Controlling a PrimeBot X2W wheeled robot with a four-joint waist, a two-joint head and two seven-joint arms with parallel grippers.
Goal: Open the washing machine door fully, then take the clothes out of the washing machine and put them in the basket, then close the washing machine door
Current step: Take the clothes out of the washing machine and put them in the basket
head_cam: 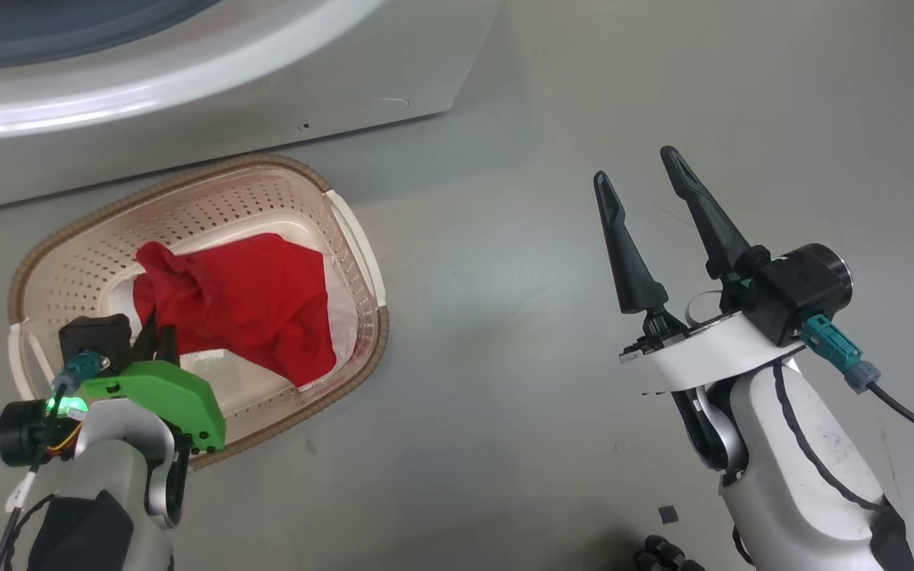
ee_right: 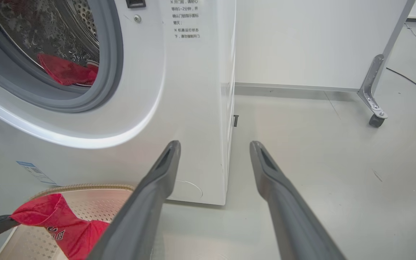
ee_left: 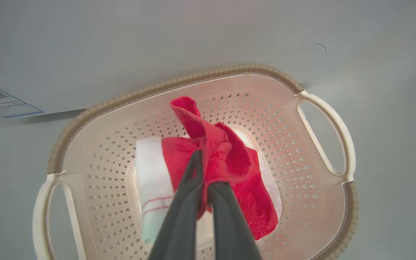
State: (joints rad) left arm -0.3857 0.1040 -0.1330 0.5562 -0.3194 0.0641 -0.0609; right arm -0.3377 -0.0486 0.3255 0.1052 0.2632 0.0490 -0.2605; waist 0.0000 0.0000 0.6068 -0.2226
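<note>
The left gripper (ee_left: 203, 169) is clamping its fingers on a fold of the red clothes (ee_left: 237, 169) inside the basket (ee_left: 193, 81), which is standing before the washing machine (ee_right: 190, 108). The right gripper (head_cam: 635, 166) is hanging spread and empty over the floor (head_cam: 505, 357). Another red garment (ee_right: 67, 70) is lying in the drum (ee_right: 49, 32).

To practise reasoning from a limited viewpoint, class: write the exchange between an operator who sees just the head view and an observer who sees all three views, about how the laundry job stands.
Operator: Is the washer empty yet?
Observer: No. The right wrist view shows a red garment lying in the drum.
Operator: Have the left fingers released the garment in the basket?
Observer: No. In the left wrist view they are shut on a fold of it, and the rest hangs down onto the basket floor.
</note>
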